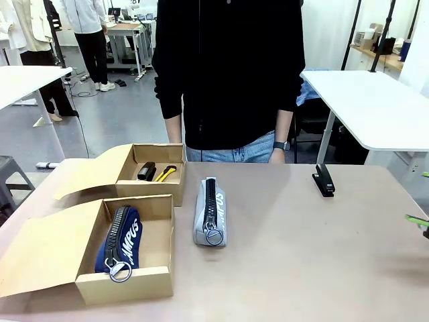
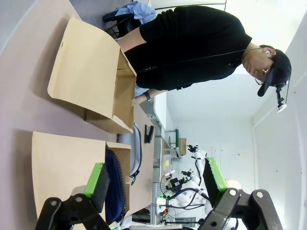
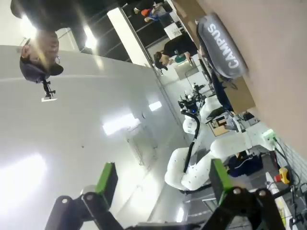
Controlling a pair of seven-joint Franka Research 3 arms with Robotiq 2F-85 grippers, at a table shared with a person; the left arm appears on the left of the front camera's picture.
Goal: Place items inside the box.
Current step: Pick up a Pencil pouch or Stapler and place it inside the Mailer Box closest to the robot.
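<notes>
Two open cardboard boxes stand at the table's left. The near box (image 1: 157, 275) holds the navy "CAMPUS" pouch (image 1: 120, 243). In the far box (image 1: 179, 191) lie a black stapler (image 1: 146, 172) and the yellow-and-black knife (image 1: 165, 174). A grey pouch (image 1: 210, 212) lies on the table beside the boxes, and another black stapler (image 1: 324, 180) sits at the far right. My left gripper (image 2: 156, 179) is open in the air to the left of the boxes. My right gripper (image 3: 163, 182) is open, far from the grey pouch (image 3: 223, 45). Two green fingertips show at the right edge.
A person in a black top stands at the far side, one hand (image 1: 277, 155) at the table edge. Both boxes' lids (image 1: 47, 251) lie open to the left. Bare tabletop (image 1: 315, 255) spreads over the middle and right.
</notes>
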